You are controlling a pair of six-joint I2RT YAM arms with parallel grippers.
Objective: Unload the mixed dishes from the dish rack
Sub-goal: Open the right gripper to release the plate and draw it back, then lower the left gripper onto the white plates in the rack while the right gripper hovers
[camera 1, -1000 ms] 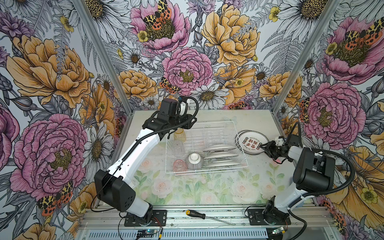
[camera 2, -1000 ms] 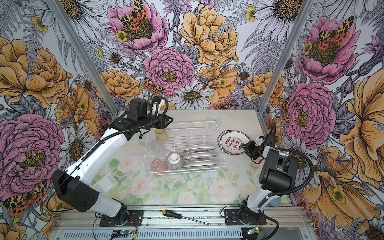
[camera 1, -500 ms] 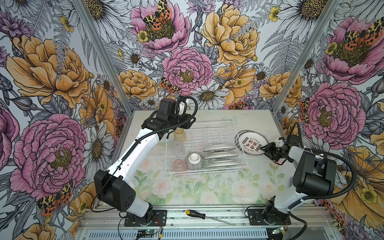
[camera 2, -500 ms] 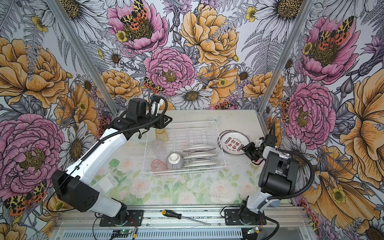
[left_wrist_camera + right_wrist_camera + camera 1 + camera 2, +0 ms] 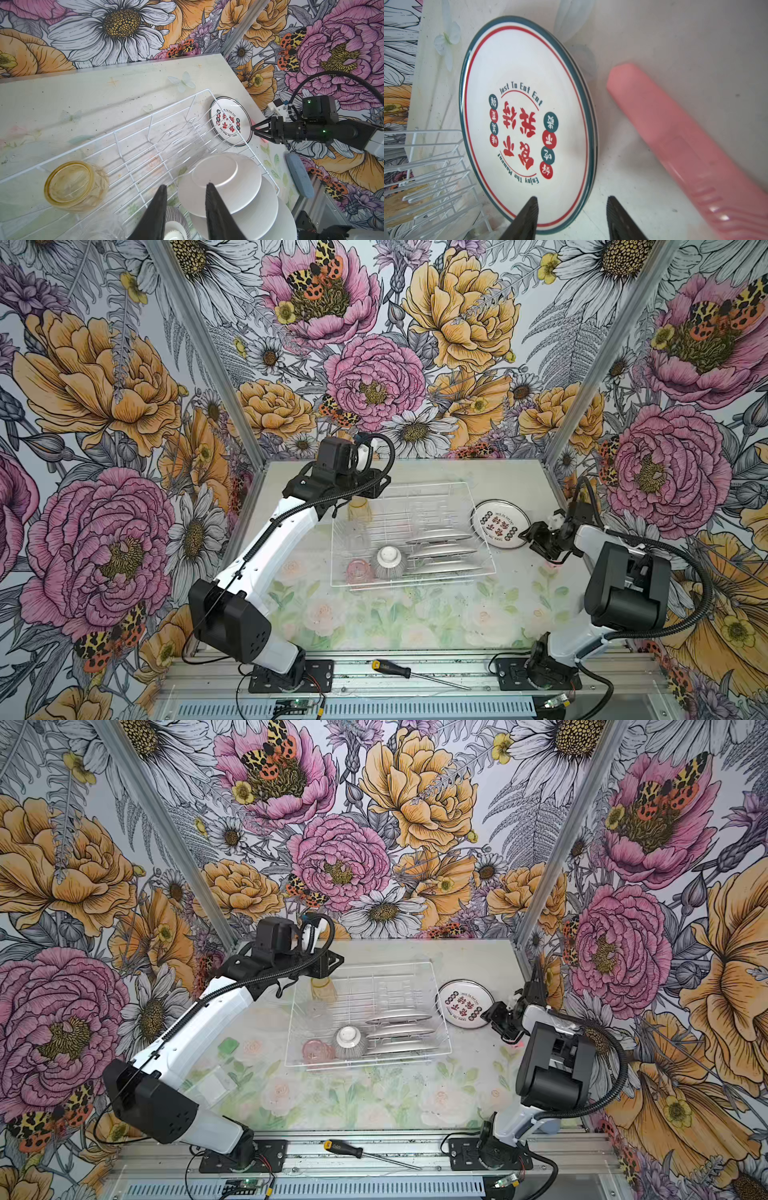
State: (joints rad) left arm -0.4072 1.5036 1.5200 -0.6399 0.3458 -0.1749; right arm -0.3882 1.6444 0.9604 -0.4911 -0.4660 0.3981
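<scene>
Fingers [image 5: 527, 218] of the right gripper [image 5: 572, 198] stand released at the rim of the round white green-rimmed plate [image 5: 500, 524], which lies flat on the table [image 5: 415, 635] just beside the white wire dish rack [image 5: 115, 133]. A careless retreat could drag it. Parted and empty, the left gripper [image 5: 186, 185] hangs above the racked plates [image 5: 226, 187].

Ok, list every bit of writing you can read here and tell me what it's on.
"Just To Eat Eat": on the printed plate lying flat outside the rack.
"Enjoy The Moment": same plate, on the opposite arc of the print.
Large red Chinese characters and small red and green dots at its middle: seen upside down, not read.
Screwdriver handle: any marking is too small to read.
The plates standing in the rack: blank backs, no text.
</scene>
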